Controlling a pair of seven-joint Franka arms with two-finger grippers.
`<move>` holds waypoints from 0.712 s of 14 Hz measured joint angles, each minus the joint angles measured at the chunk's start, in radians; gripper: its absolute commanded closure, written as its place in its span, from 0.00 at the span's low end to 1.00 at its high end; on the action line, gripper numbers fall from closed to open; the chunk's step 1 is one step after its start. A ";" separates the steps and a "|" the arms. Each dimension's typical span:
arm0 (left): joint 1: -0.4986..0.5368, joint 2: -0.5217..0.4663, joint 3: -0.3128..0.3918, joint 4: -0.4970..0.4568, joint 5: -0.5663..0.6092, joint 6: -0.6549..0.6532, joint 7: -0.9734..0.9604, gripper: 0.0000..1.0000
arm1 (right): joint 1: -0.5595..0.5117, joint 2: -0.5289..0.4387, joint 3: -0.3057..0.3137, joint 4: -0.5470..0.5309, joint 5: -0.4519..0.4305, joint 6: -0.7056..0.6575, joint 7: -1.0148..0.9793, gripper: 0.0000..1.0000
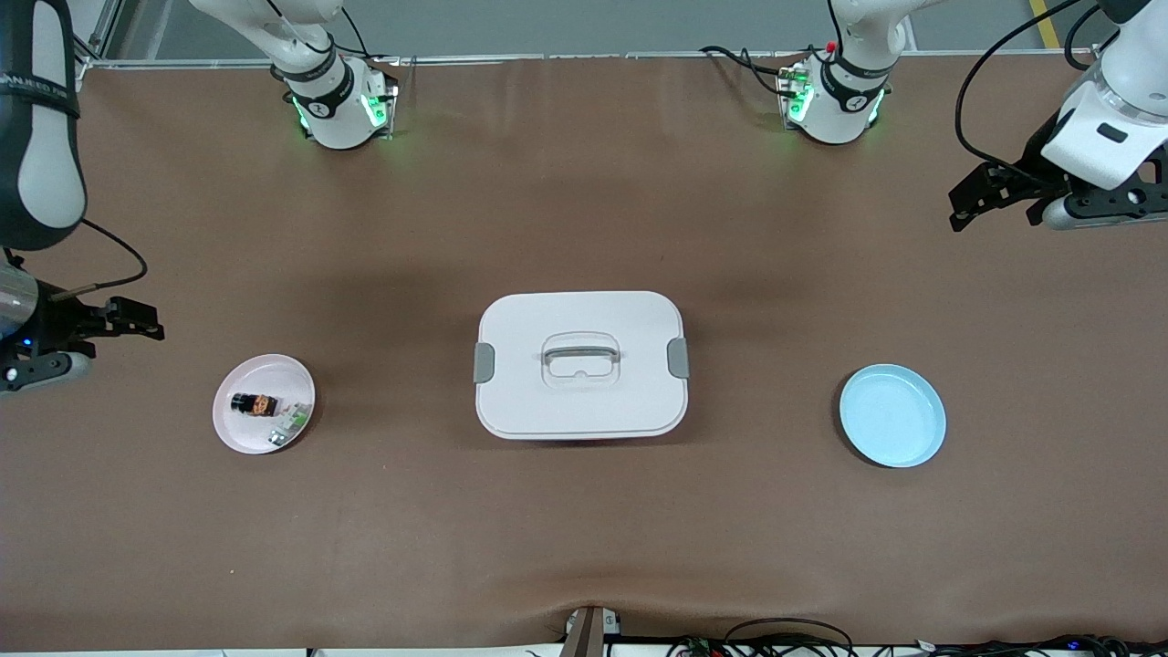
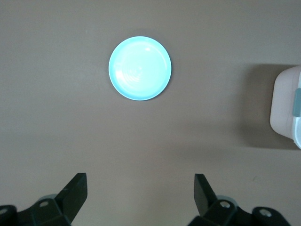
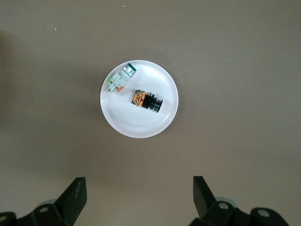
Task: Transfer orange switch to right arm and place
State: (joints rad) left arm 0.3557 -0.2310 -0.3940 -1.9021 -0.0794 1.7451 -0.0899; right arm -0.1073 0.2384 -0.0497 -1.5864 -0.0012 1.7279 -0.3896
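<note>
One orange switch (image 1: 255, 403) lies unlabelled in the pink plate (image 1: 239, 436).

Tiny orange switch (image 1: 255, 403): black block, orange middle, lying flat on a pink plate (image 1: 239, 433) beside a small white-and-green part (image 1: 290, 424). Sits below and apart from the open right gripper (image 3: 138, 197), untouched. Right arm (image 1: 41, 137) white, black-banded, raised above its table end.

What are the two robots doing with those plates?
Nothing is being held yet. The orange switch lies on the pink plate beside a small white-and-green part. The right tool hangs open above that plate. The left tool hangs open above the table, near the blue plate. A closed white box sits between the plates.
</note>
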 measured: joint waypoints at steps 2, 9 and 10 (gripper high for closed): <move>0.003 0.001 0.002 0.004 -0.003 0.001 0.005 0.00 | -0.005 0.000 -0.003 0.066 0.005 -0.085 0.015 0.00; 0.004 0.002 0.003 0.007 -0.004 0.004 0.006 0.00 | -0.065 0.000 -0.005 0.161 0.144 -0.158 0.216 0.00; 0.004 0.003 0.003 0.007 -0.004 0.005 0.006 0.00 | -0.056 -0.001 0.002 0.170 0.144 -0.165 0.253 0.00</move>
State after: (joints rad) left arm 0.3592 -0.2284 -0.3914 -1.8956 -0.0835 1.7498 -0.0839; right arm -0.1628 0.2378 -0.0480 -1.4165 0.1433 1.5627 -0.1363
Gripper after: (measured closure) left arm 0.000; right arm 0.000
